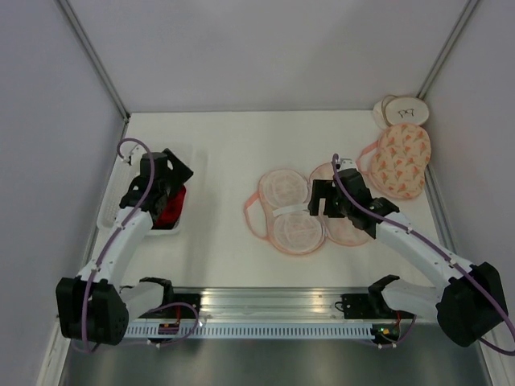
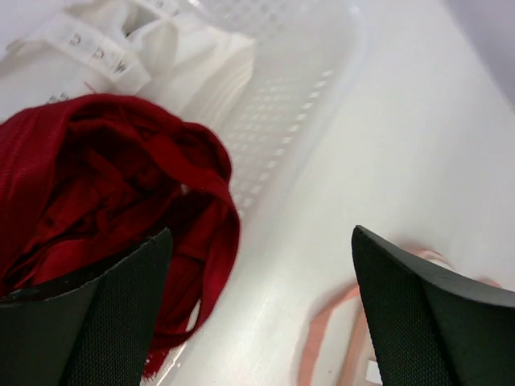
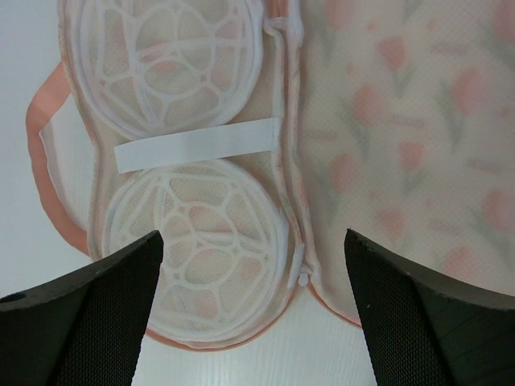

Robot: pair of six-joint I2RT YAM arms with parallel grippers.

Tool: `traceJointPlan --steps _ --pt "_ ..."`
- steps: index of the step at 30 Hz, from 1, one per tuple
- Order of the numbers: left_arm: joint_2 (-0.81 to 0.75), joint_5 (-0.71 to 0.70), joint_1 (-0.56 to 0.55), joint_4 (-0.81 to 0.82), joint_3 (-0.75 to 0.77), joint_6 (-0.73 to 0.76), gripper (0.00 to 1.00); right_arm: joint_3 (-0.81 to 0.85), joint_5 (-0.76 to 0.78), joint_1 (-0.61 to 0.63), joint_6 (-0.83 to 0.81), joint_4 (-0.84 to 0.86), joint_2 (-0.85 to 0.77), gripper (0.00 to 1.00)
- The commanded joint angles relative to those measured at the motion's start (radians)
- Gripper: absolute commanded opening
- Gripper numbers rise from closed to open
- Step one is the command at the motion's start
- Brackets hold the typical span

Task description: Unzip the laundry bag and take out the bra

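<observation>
The bra (image 2: 105,185) sits in the basket (image 2: 298,104); the laundry bag (image 3: 201,265) lies unzipped.
My left gripper (image 2: 261,233) hangs spread wide and empty over the basket at the left edge of the table (image 1: 217,153). My right gripper (image 3: 253,235) is just as wide and empty above the bag, nearer the right edge. The risk, as I judge it: red fabric lies below my left fingers (image 2: 105,322), so dipping lower could snag it and drag the bra out.
</observation>
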Motion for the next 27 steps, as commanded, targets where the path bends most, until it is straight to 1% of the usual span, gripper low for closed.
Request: traceJointPlan --steps 1,4,6,7,8,9,10,11,12,13,14,15,16,17,18,20,21,23,27 --pt "-0.127 -0.029 -0.041 0.018 -0.013 -0.019 0.98 -0.011 0.103 0.004 0.030 0.027 -0.015 0.98" --pt "-0.201 -0.069 -0.093 0.012 -0.015 0.008 0.99 -0.023 0.120 0.002 0.053 0.036 -0.004 0.98" --pt "-0.227 -0.071 -0.124 0.009 -0.013 0.036 1.00 -0.030 0.136 0.000 0.082 0.039 -0.004 0.98" --pt "-0.240 -0.023 -0.130 0.012 -0.013 0.043 1.00 -0.034 0.154 0.002 0.099 0.036 -0.011 0.98" --pt "-0.258 0.007 -0.145 0.021 -0.015 0.063 1.00 -0.037 0.235 0.002 0.125 0.020 -0.016 0.98" --pt "-0.266 0.030 -0.157 0.024 -0.015 0.073 1.00 -0.040 0.284 0.002 0.151 0.003 -0.025 0.98" --pt "-0.274 0.098 -0.173 0.032 -0.023 0.086 1.00 -0.043 0.333 -0.009 0.217 -0.014 -0.043 0.98" --pt "-0.280 0.133 -0.212 0.048 -0.030 0.115 1.00 -0.048 0.420 -0.019 0.243 -0.052 -0.053 0.98" --pt "-0.290 0.156 -0.237 0.071 -0.038 0.125 1.00 -0.053 0.442 -0.033 0.265 -0.063 -0.062 0.98" --pt "-0.295 0.204 -0.262 0.081 -0.053 0.135 1.00 -0.063 0.456 -0.073 0.294 -0.071 -0.076 0.98" --pt "-0.300 0.225 -0.315 0.090 -0.064 0.145 1.00 -0.063 0.471 -0.097 0.308 -0.091 -0.080 0.98" --pt "-0.304 0.247 -0.344 0.119 -0.076 0.152 1.00 -0.066 0.482 -0.122 0.325 -0.106 -0.087 0.98" --pt "-0.303 0.297 -0.374 0.130 -0.098 0.155 1.00 -0.069 0.487 -0.174 0.349 -0.131 -0.087 0.98" --pt "-0.304 0.311 -0.430 0.142 -0.108 0.162 1.00 -0.074 0.490 -0.202 0.358 -0.137 -0.091 0.98" --pt "-0.298 0.321 -0.456 0.166 -0.122 0.162 1.00 -0.091 0.488 -0.254 0.369 -0.143 -0.099 0.98" --pt "-0.278 0.354 -0.515 0.183 -0.156 0.165 1.00 -0.112 0.478 -0.298 0.395 -0.151 -0.110 0.98" --pt "-0.254 0.351 -0.530 0.196 -0.177 0.166 1.00 -0.137 0.467 -0.326 0.397 -0.149 -0.111 0.98" --pt "-0.229 0.333 -0.544 0.207 -0.197 0.159 0.99 -0.158 0.453 -0.342 0.409 -0.134 -0.107 0.98" --pt "-0.183 0.282 -0.544 0.269 -0.250 0.136 1.00 -0.204 0.418 -0.372 0.427 -0.119 -0.050 0.98"
